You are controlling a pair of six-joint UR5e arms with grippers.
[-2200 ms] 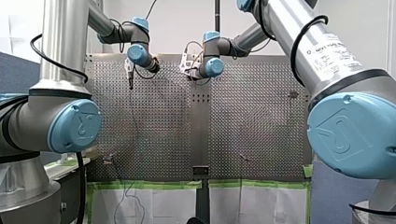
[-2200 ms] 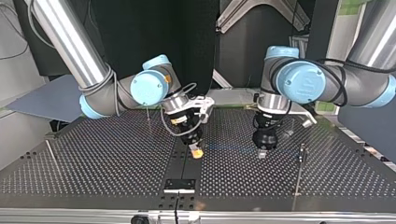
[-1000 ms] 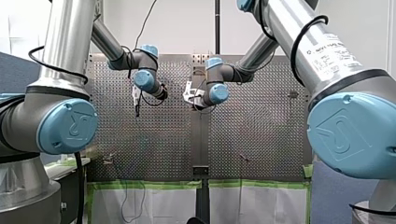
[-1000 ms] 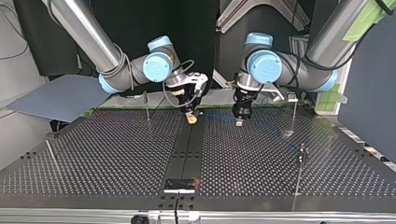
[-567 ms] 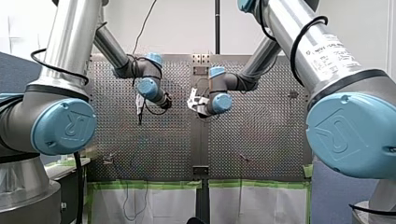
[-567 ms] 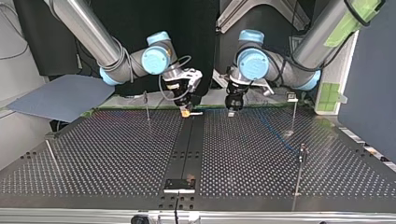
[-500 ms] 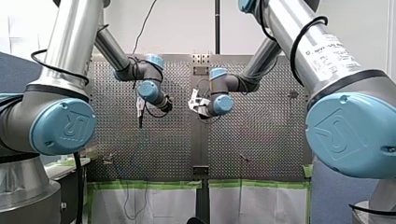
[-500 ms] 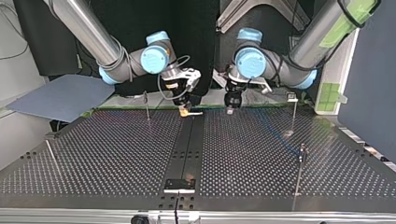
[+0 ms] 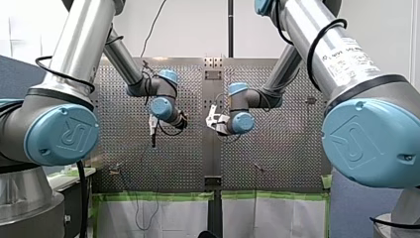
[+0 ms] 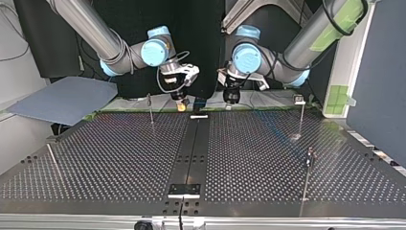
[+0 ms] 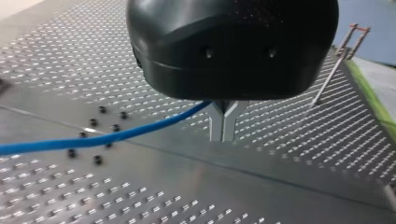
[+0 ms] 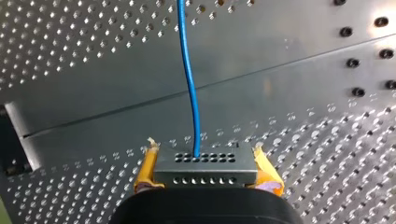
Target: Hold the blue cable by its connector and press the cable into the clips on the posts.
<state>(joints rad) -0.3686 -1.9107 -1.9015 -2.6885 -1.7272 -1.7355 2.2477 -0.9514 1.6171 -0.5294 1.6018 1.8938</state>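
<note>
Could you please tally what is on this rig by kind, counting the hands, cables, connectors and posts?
hands, my left and my right: 2
blue cable: 1
connector: 1
posts: 4
Total: 8

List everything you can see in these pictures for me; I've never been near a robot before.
table: one, dark perforated metal, under both arms.
connector: one, grey metal with rows of holes, clamped between yellow pads in the right wrist view.
blue cable: one, blue, leaves the connector and runs out over the table.
posts: four seen, thin metal, two towards each side of the top view.
sheet: one, grey-blue, beside the table at the top view's left.
tape: green, along the table's edge in the front view.
left arm, right arm: two, silver with blue joint caps.
left gripper: one, black with metal fingers, shut on the blue cable.
right gripper: one, yellow pads, shut on the connector.
</note>
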